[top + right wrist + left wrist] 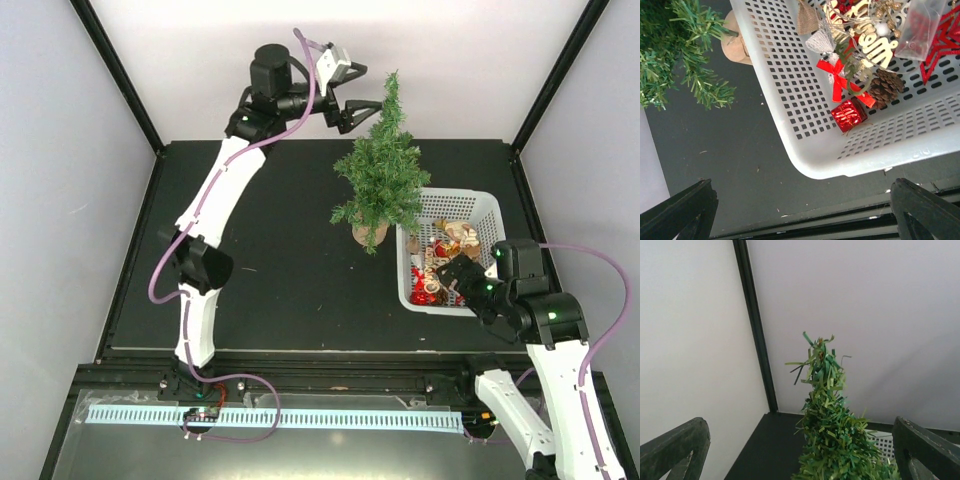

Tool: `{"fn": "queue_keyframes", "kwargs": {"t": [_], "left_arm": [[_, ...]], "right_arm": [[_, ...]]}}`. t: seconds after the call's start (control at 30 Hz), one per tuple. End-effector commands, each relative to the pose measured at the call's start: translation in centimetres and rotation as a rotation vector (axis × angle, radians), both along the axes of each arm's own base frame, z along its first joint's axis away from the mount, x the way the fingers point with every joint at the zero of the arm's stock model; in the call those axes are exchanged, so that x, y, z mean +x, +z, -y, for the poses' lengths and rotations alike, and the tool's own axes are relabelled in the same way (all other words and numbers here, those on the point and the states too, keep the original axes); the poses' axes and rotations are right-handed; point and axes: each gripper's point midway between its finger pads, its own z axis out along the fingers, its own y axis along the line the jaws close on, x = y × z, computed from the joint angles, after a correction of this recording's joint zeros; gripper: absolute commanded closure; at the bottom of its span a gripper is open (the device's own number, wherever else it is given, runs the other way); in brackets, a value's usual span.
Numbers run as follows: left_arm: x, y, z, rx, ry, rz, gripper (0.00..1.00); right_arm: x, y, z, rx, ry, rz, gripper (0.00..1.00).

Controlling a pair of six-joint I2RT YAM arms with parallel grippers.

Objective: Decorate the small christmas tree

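Both end effectors (362, 114) (448, 282) gape wide, holding nothing.

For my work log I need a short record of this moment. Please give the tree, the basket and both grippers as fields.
tree: small christmas tree, upright on the black table, left of the basket, no ornament seen on it
basket: white basket, holds ornaments, among them a red gift box and a pine cone
left arm: left gripper open, empty, beside the tree top, not touching
right arm: right gripper open, empty, over the basket's near edge
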Motion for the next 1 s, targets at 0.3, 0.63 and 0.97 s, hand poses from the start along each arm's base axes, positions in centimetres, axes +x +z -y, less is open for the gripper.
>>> {"fn": "queue_keyframes", "kwargs": {"t": [0.3, 0.63, 0.97], "left_arm": [[-2.5, 2.1, 4.2, -0.171, -0.246, -0.006, 0.01], [-1.8, 0.6, 5.3, -0.147, -0.222, 0.004, 0.63], [-2.2, 1.7, 5.0, -0.150, -0.188, 0.005, 0.98]], "right_arm": [[-2.4, -1.9, 1.1, -0.019, -0.066, -0.072, 0.05], [-3.2, -3.1, 1.4, -0.018, -0.083, -0.096, 0.05], [-3.7, -3.7, 1.3, -0.006, -0.082, -0.099, 0.05]]}}
